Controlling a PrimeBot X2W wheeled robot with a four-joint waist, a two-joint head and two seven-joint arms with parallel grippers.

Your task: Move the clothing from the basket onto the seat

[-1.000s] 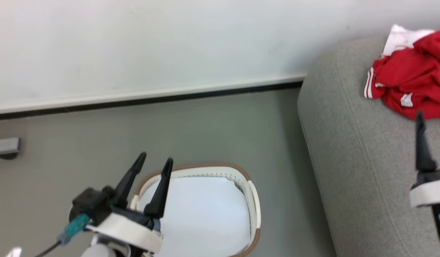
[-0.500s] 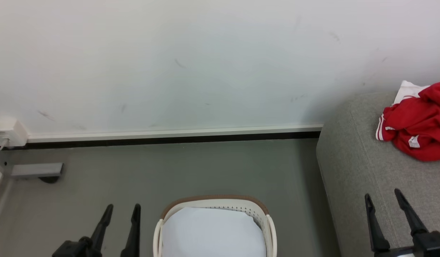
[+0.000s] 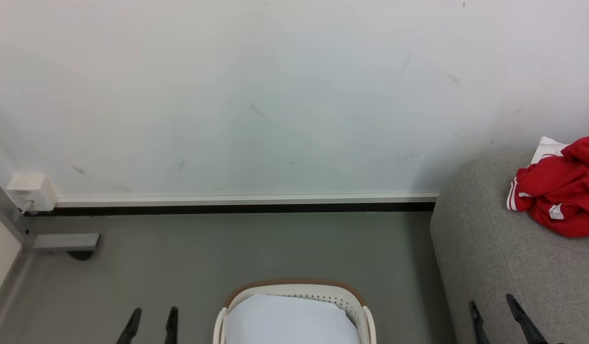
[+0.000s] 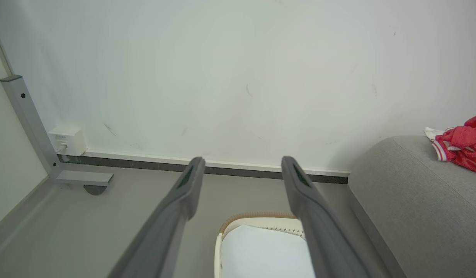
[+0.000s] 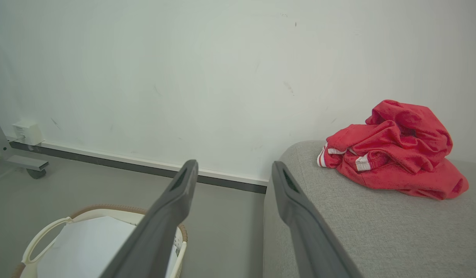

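Red clothing [image 3: 560,200] is bunched up on the seat [image 3: 495,267], by its back edge against the wall — not far from the rounded left end. The left gripper [image 3: 155,311] and right gripper [image 3: 491,301] are both spread wide, gripping nothing. The basket [image 3: 294,289] sits on the floor beside the seat, white inside.

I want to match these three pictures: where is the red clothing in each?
Head view: the clothing at the right edge, on the seat.
Left wrist view: the clothing at the far right edge, cropped.
Right wrist view: the clothing right of centre, heaped.
Shared landmark: the basket on the floor beside the seat.
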